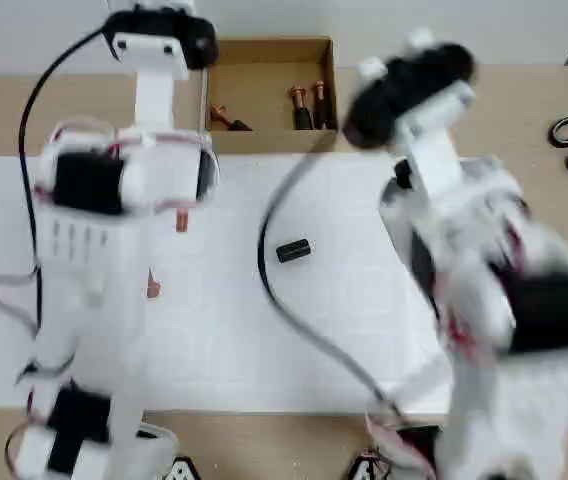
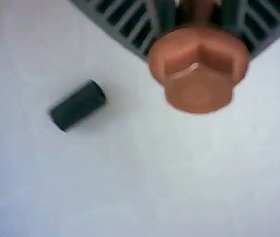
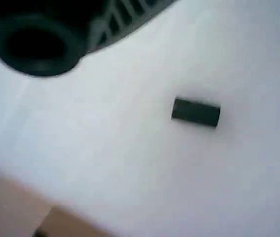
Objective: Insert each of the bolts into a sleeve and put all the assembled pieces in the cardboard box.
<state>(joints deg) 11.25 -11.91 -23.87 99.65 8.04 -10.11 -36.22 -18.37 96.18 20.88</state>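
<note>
My left fingers (image 2: 125, 19) are pinching a copper bolt (image 2: 199, 69), apparently by its shank. Its six-sided head faces the wrist camera, above the white mat (image 2: 179, 187). My right fingers (image 3: 125, 15) seem to be pinching a black sleeve (image 3: 36, 47), its open bore turned toward that camera.

A spare sleeve (image 3: 195, 111) lies on its side on the mat between the two arms, touching neither. A spare bolt (image 1: 153, 288) lies on the mat close beside the left arm. The cardboard box (image 1: 264, 48) sits on the bench (image 1: 524, 100) at the mat's far edge, with finished pieces (image 1: 307, 105) inside.

I judge both parts to be light, rigid and smooth. The bolt could twist in a loose pinch, so a hold near the head, leaving the tip free, looks best. The sleeve is round and likely to roll, so I would take it across its sides and keep both ends clear.
</note>
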